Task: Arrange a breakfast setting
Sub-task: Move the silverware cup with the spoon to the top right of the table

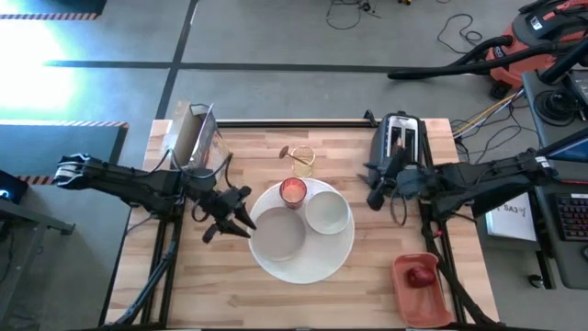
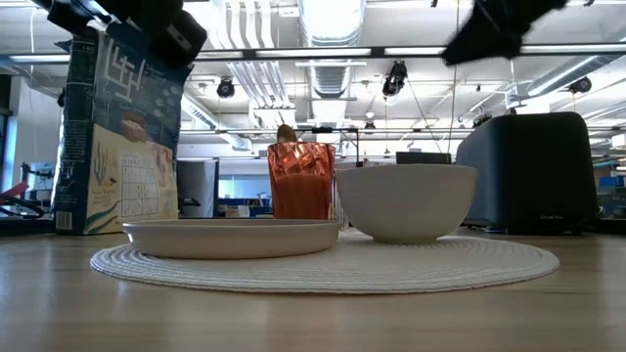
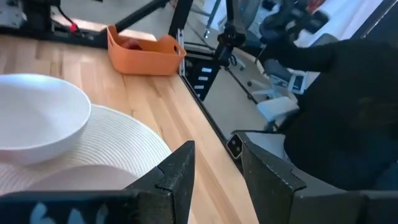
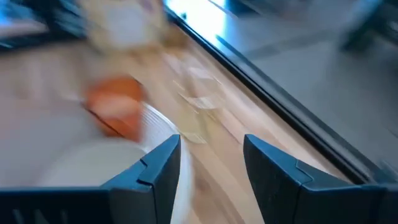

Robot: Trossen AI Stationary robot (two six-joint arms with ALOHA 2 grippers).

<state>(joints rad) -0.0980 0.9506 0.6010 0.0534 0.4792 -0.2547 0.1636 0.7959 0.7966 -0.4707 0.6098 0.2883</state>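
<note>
The setting sits mid-worktop on a round, ribbed woven placemat (image 1: 323, 262): a shallow white plate (image 1: 278, 234) towards the left arm, a smooth deep white bowl (image 1: 327, 212) beside it, and a faceted pink-red cup (image 1: 293, 192) behind them, all close together. That crowding is the risk, I'd say; an arm swinging in could clip the glassy cup or tip it against the bowl. The left gripper (image 1: 231, 221) hangs just beside the plate, fingers slightly apart and empty. The right gripper (image 1: 378, 193) hovers in front of the dark toaster (image 1: 398, 138), fingers parted, holding nothing. A dark-red fruit (image 1: 422, 277) waits in an orange tray (image 1: 410, 303) near the worktop's corner.
</note>
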